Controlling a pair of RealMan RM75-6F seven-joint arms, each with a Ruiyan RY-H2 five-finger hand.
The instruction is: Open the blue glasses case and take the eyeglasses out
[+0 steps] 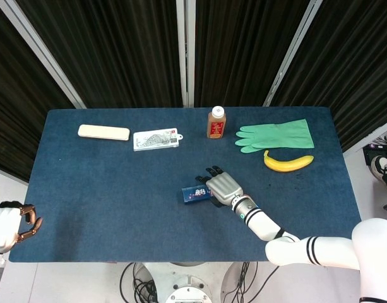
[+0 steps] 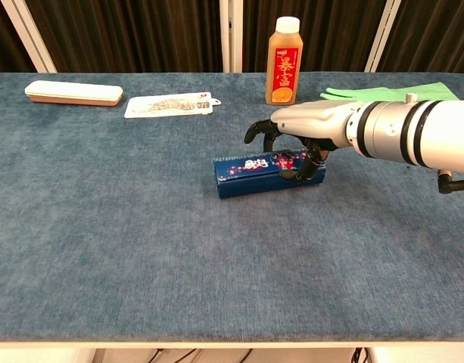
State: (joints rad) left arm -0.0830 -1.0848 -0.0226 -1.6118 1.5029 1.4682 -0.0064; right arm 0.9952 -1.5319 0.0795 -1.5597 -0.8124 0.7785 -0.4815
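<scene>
The blue glasses case [image 1: 192, 194] [image 2: 250, 178] lies closed on the dark blue table [image 1: 105, 196], near the middle, its long side facing me. My right hand [image 1: 223, 188] [image 2: 311, 125] covers its right end. The fingers curl over the far edge and the thumb presses the near face, so the hand grips the case. No eyeglasses are visible. My left hand [image 1: 24, 222] hangs off the table's front left corner with its fingers curled in and nothing in them.
Along the back of the table stand a cream case [image 1: 103, 132] [image 2: 73, 92], a flat printed packet [image 1: 156, 139] [image 2: 169, 105] and an orange bottle [image 1: 216, 122] [image 2: 284, 62]. A green glove [image 1: 275, 135] [image 2: 390, 94] and a banana [image 1: 288, 163] lie at the right.
</scene>
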